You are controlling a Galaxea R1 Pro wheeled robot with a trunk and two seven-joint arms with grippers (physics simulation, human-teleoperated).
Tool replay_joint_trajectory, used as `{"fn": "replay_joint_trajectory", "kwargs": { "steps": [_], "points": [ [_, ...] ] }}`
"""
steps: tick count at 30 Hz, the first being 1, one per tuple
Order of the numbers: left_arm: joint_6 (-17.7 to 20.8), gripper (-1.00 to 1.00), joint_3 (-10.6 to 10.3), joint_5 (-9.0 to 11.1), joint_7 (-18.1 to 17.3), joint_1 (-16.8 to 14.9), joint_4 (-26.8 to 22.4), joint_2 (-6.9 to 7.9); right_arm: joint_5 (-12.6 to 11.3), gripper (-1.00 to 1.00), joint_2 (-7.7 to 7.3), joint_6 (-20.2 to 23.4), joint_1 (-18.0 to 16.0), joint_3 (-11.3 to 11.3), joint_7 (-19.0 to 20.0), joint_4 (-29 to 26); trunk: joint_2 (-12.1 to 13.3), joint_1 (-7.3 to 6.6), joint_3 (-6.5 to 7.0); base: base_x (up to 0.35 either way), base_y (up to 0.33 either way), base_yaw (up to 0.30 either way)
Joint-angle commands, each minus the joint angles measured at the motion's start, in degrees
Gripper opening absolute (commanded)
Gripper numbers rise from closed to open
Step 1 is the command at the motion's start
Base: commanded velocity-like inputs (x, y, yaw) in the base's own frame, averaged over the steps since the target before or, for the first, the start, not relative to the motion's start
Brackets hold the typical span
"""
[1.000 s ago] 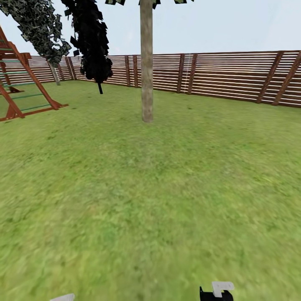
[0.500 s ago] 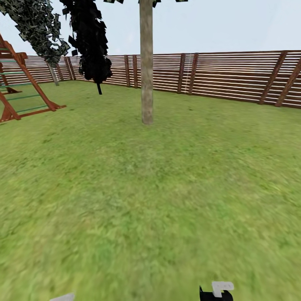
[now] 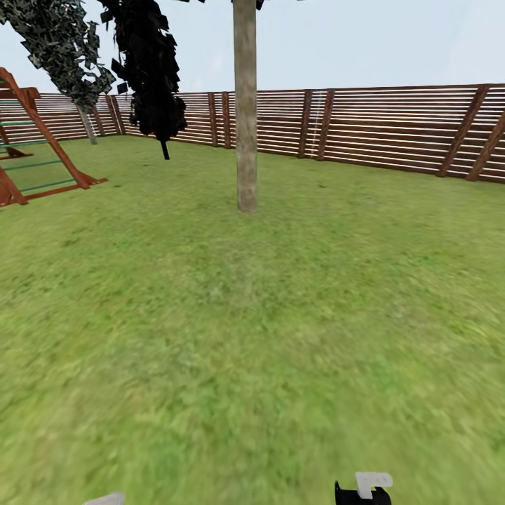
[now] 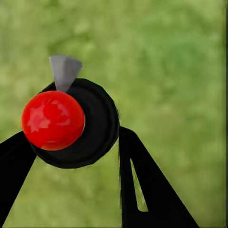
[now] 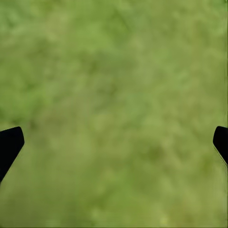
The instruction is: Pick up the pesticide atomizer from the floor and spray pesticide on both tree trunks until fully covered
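Observation:
In the left wrist view the pesticide atomizer (image 4: 71, 121), a dark round bottle with a red top and a grey nozzle, sits between the black fingers of my left gripper (image 4: 71, 147), which is shut on it above the grass. My right gripper (image 5: 114, 142) is open, its two black fingertips wide apart over bare lawn. In the head view one tree's tan-grey trunk (image 3: 245, 119) stands straight ahead, several metres off, on the garden's lawn (image 3: 252, 337). I see no white specks on the trunk.
A brown slat fence (image 3: 393, 126) closes the lawn behind the trunk. A dark narrow tree (image 3: 149, 70) and a leaning leafy tree (image 3: 59, 42) stand at the back left. A red-brown climbing frame (image 3: 35, 151) stands at the left edge. Part of my right arm (image 3: 365, 491) shows at the bottom.
The whole head view has shifted: the trunk looks slightly nearer and the climbing frame has slid toward the left edge, so the camera has moved forward. Both arms keep their places.

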Motion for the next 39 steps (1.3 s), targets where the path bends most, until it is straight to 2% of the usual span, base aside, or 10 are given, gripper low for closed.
{"fn": "replay_joint_trajectory", "kwargs": {
  "steps": [1,39],
  "points": [
    [-0.21,-1.00,0.04,0.18,0.05,-0.03,0.06,0.01,-0.59,1.00,0.02,-0.17,-0.03,0.51,-0.08,0.03,-0.02,0.03,-0.04,0.344,0.000,0.000],
    [-0.22,-1.00,-0.02,0.18,0.06,-0.02,0.06,0.00,-0.59,1.00,-0.03,-0.17,-0.03,0.51,-0.08,0.03,-0.02,0.03,-0.04,0.344,0.000,0.000]
  ]
}}
